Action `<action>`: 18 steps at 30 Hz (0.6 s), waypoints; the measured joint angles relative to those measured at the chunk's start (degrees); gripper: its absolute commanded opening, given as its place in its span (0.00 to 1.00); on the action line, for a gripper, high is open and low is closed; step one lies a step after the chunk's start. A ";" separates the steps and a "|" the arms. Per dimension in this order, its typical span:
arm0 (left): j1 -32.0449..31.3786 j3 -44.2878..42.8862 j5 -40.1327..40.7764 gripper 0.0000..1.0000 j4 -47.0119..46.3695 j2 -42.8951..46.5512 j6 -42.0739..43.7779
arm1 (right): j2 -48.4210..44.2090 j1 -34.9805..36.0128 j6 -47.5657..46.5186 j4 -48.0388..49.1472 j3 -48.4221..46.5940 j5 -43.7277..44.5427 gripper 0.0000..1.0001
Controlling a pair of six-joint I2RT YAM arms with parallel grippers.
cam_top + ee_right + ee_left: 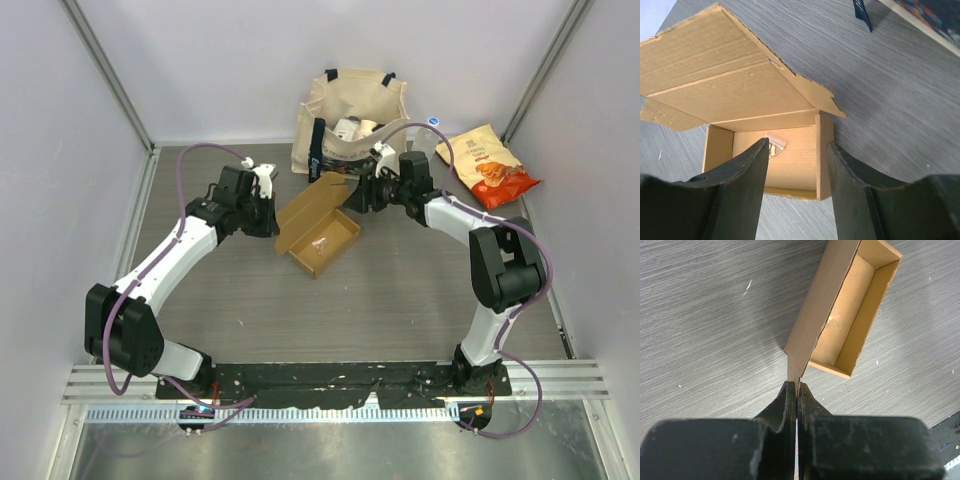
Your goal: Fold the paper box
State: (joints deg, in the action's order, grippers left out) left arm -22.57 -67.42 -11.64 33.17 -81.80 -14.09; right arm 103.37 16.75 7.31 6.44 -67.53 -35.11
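Left pincer (796,386), clenched on the thin edge of the lid flap of the paper box (850,315). From the wrist view, the flap stands roughly upright along one long wall of the shallow brown tray. Right pincer (797,147), released with its jaws apart, hangs just above one short end of the tray and holds nothing; whether it touches the cardboard cannot be told. The box lies on the grey counter (400,300) between the two arms, toward the back, with its open tray facing up. Behind it stands a beige tote bag (345,110), and to the right lies an orange snack packet (488,165). The cardboard looks light and thin, stiff across its panels but ready to bend at the creases. It would probably slide on the smooth counter. It is best taken by a flap edge near a crease while the other pincer steadies the tray.
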 measured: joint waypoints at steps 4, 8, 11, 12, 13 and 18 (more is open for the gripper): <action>0.00 0.00 -0.33 0.00 0.02 0.00 0.15 | 2.01 -0.24 -1.92 2.54 -1.38 -2.73 0.61; 0.00 0.00 -0.70 0.00 0.02 0.00 0.79 | 4.33 -1.25 -2.36 5.99 -2.38 -4.31 0.67; 0.00 0.00 -1.38 0.00 0.02 0.00 1.05 | 6.36 -2.14 -1.62 8.96 -2.49 -6.01 0.74; 0.00 0.00 -1.53 0.00 0.04 0.00 1.07 | 7.13 -2.38 -1.27 10.23 -2.56 -6.45 0.74; 0.00 0.00 -1.66 0.00 0.02 0.00 1.07 | 7.89 -2.60 -0.59 11.65 -2.58 -6.93 0.75; 0.00 0.00 -2.10 0.00 0.07 0.00 1.22 | 11.67 -3.08 3.39 18.75 -3.30 -11.65 0.74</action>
State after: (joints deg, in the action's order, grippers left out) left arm -22.57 -67.42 -13.74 33.23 -81.80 -12.86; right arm 115.04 13.67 10.70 25.19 -70.83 -46.76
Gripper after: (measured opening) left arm 0.016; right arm 0.745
